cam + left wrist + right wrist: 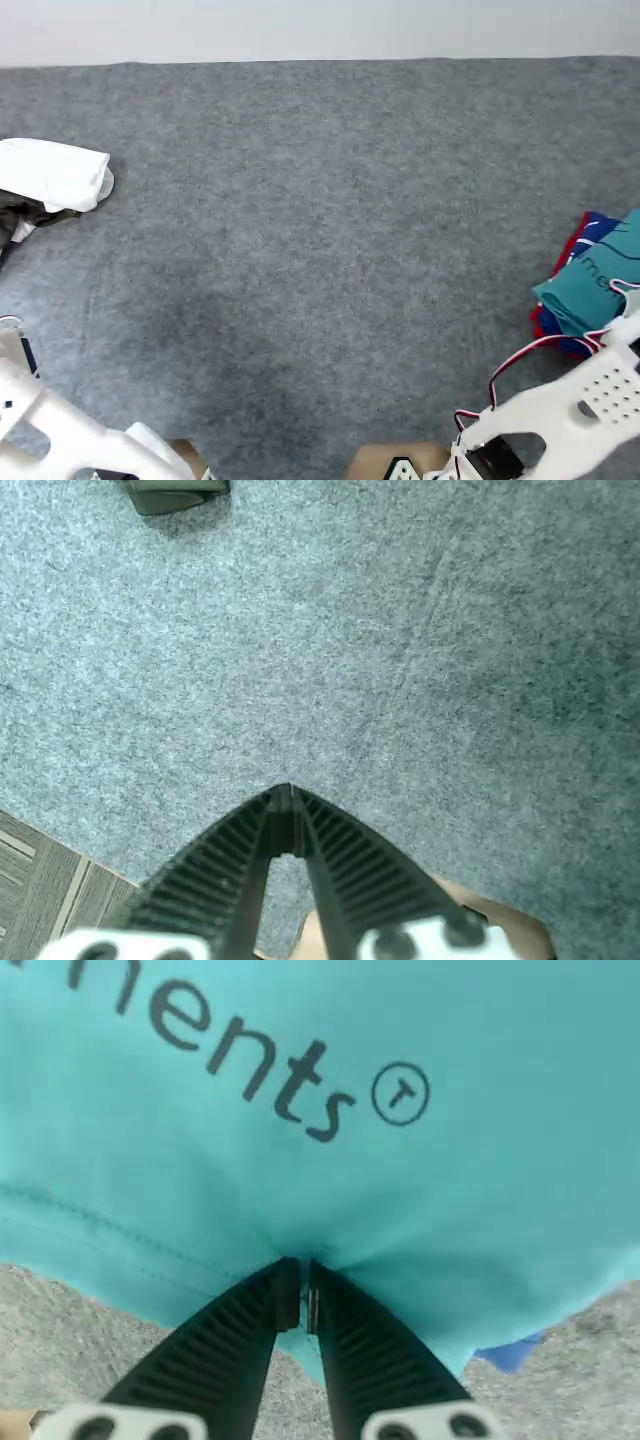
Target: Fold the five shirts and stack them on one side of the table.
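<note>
A teal shirt (590, 280) with dark lettering lies folded on top of a blue shirt (548, 328) and a red shirt (568, 252) at the table's right edge. My right gripper (300, 1280) is shut on the near hem of the teal shirt (320, 1110), and the cloth puckers at its tips. A corner of the blue shirt (510, 1353) peeks out beneath. At the far left, a folded white shirt (55, 172) rests on a dark shirt (30, 215). My left gripper (290, 805) is shut and holds nothing, well above bare grey felt near the front left.
Grey felt (330, 250) covers the table, with wide free room in the middle. The right arm (590, 400) and left arm (60, 430) sit along the front edge. Floor tiles (40, 880) show past the felt's near edge. A dark shirt corner (170, 492) lies farther out.
</note>
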### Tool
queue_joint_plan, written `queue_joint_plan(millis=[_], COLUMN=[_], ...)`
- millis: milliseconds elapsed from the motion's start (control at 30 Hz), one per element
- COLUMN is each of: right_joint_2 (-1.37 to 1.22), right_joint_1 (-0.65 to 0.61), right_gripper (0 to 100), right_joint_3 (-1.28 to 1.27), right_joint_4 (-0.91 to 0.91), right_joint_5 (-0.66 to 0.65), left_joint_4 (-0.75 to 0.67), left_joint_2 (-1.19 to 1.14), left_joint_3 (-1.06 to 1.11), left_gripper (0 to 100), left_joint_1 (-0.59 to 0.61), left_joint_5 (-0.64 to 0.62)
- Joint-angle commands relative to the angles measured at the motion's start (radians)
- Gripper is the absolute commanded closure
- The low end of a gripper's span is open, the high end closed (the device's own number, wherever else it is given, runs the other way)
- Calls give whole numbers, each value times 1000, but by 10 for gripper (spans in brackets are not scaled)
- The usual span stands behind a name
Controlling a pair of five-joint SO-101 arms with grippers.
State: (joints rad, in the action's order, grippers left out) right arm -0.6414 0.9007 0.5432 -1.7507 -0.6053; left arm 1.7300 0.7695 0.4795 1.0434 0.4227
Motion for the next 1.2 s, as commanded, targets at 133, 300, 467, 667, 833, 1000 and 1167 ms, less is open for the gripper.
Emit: queue_joint_plan(millis=[133,300,467,667,833,1000,1167], right_joint_2=[194,357,455,513,601,690,743], right_joint_1=[-10,-77,-156,-219,-255,-329,-437], right_gripper=[974,974,974,974,974,974,973], right_joint_3=[64,64,60,20,-84,-226,-356], right_joint_4=[-38,-36,-39,-39,-39,-39,-39], right_joint_5=[-11,-11,-5,-5,-5,-3,66], left_joint_4=[-2,-6,0,-26,-124,-184,-233], left_joint_2=[21,21,41,14,-137,-385,-618], left_joint_3=[-7,-7,-44,-117,-179,-308,-453], left_gripper=[997,997,997,965,957,956,942], left_joint_1=[-6,-8,-49,-224,-321,-457,-559], left_joint_5=[6,6,5,5,2,49,157])
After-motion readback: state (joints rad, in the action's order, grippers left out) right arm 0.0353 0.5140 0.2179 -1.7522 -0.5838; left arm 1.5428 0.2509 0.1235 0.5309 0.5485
